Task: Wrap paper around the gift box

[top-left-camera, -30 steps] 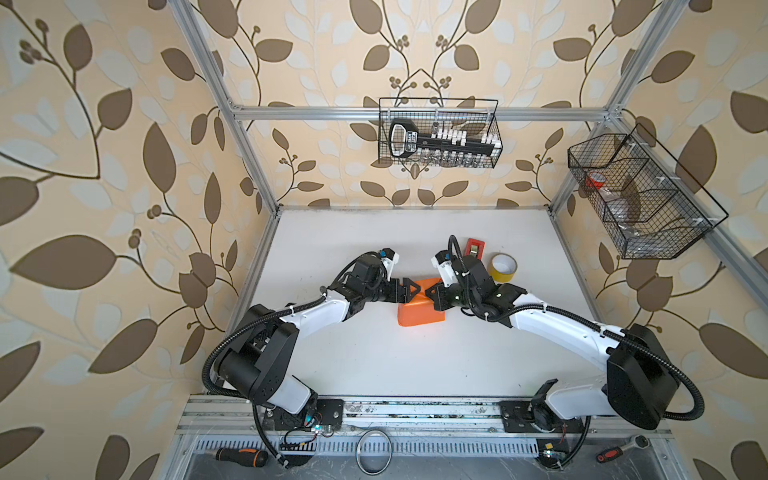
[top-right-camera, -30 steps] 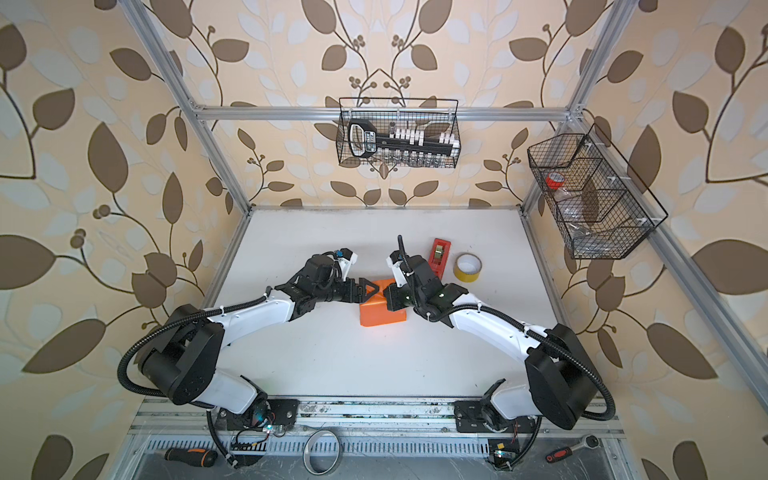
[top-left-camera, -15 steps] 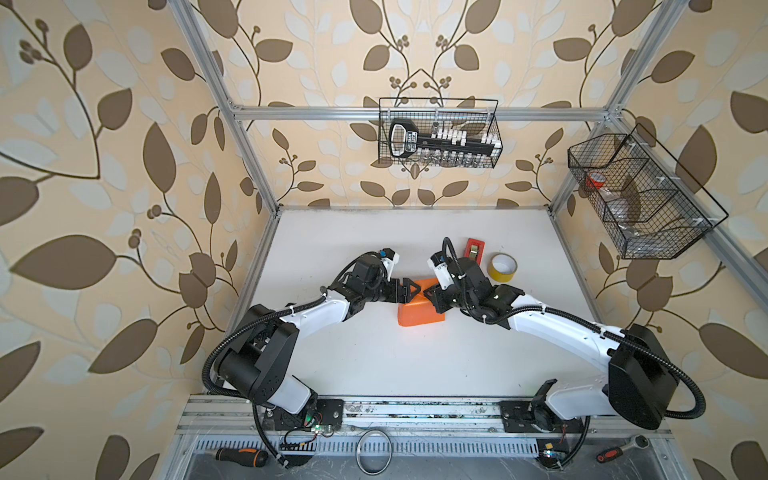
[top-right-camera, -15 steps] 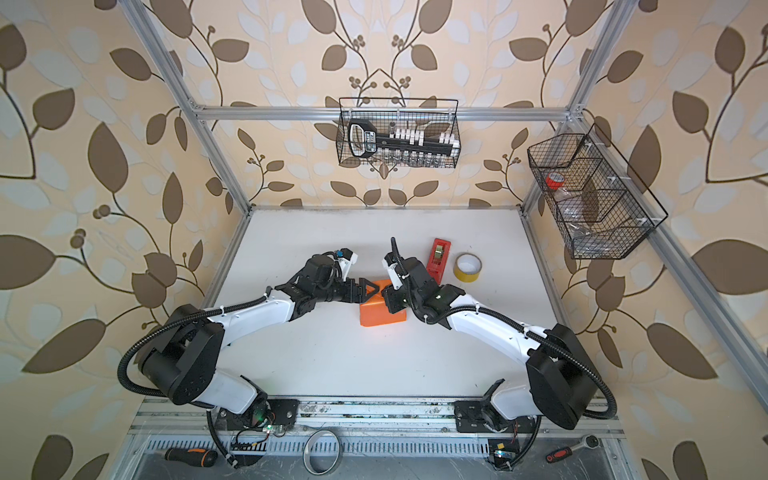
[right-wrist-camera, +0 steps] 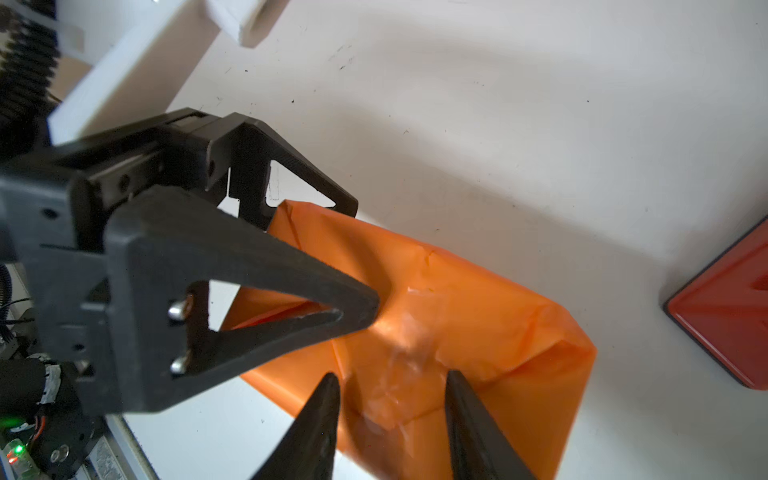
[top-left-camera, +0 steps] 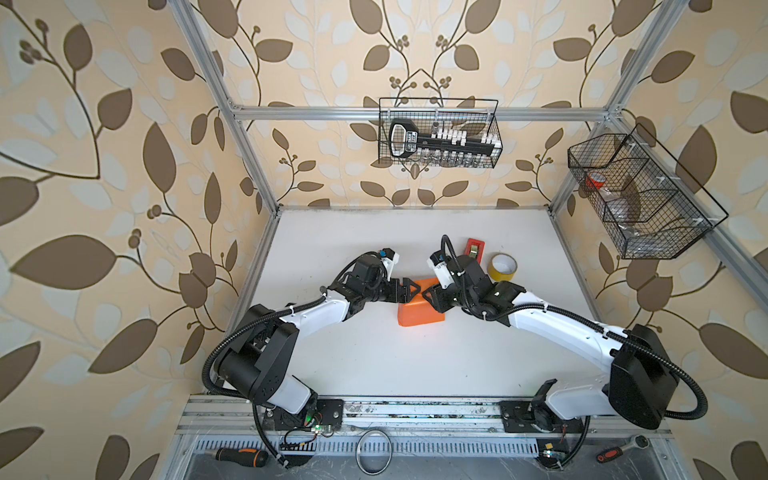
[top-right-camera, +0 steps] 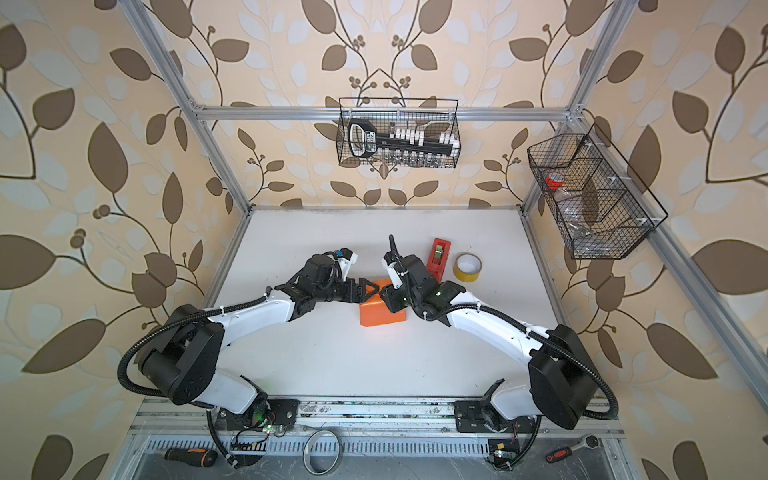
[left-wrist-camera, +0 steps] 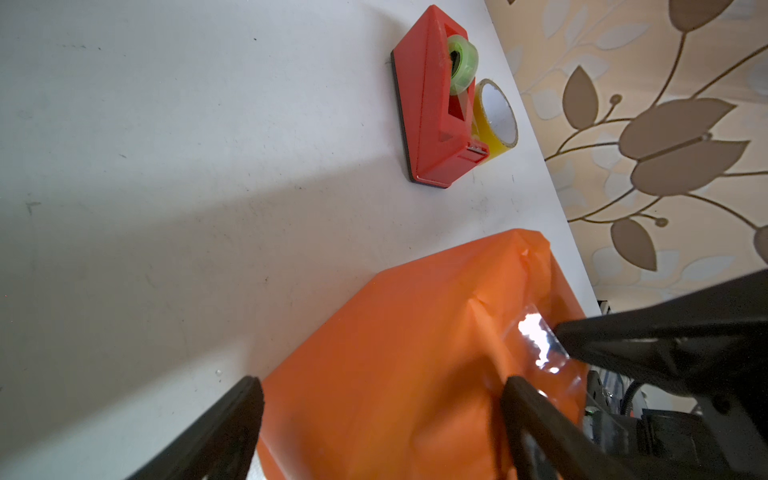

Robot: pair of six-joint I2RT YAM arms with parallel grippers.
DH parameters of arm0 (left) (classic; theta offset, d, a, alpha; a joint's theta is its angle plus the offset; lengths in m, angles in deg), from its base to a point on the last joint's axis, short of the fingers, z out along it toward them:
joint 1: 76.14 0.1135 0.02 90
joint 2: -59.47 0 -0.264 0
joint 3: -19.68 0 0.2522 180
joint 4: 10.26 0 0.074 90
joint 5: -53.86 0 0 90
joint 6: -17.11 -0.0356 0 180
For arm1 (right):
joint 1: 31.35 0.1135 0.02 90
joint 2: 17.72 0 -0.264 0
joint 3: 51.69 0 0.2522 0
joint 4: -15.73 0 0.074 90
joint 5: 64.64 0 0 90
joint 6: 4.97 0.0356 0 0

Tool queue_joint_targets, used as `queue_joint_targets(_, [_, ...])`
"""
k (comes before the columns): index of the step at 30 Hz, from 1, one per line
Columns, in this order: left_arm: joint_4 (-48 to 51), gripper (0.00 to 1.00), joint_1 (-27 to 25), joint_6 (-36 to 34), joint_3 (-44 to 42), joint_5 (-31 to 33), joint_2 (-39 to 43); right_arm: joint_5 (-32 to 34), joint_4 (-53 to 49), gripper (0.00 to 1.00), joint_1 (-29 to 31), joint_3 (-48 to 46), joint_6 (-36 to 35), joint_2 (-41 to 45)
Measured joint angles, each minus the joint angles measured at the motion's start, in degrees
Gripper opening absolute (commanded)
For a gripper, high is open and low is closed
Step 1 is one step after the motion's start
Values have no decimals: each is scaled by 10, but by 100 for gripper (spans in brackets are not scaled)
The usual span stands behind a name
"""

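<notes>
One white surface [top-left-camera: 415,365], one orange paper [top-left-camera: 417,316] parcel sitting right between the two pincers, gift box hidden inside. Right pincer [right-wrist-camera: 392,376] was pinched shut a second ago, now it's half spread, holding nothing. Left pincer [left-wrist-camera: 382,399] is spread wide, one finger [right-wrist-camera: 357,307] resting on the paper. Beyond the right pincer: one red dispenser [top-left-camera: 475,249], one yellow roll [top-left-camera: 495,276]; under its tips, one clear tape strip [left-wrist-camera: 538,336].

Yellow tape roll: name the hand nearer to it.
Right. The right hand is over the paper, on the side toward the yellow tape roll; the left hand is at the far side.
</notes>
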Motion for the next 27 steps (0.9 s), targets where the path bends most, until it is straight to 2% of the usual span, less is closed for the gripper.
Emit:
queue_joint_targets(8, [0,91,0,0,0,0,0,-16,-19,58,-2,5,5,42])
queue_joint_targets(11, [0,91,0,0,0,0,0,-23,-18,43,-2,8,9,56])
queue_joint_targets(13, [0,90,0,0,0,0,0,-31,-16,27,-3,12,13,58])
queue_joint_targets(16, [0,90,0,-1,0,0,0,-42,-12,13,-3,18,18,48])
queue_joint_targets(21, [0,90,0,-1,0,0,0,-46,-9,2,-4,20,24,16])
queue_joint_targets(27, [0,90,0,-1,0,0,0,-46,-12,1,-4,11,28,6])
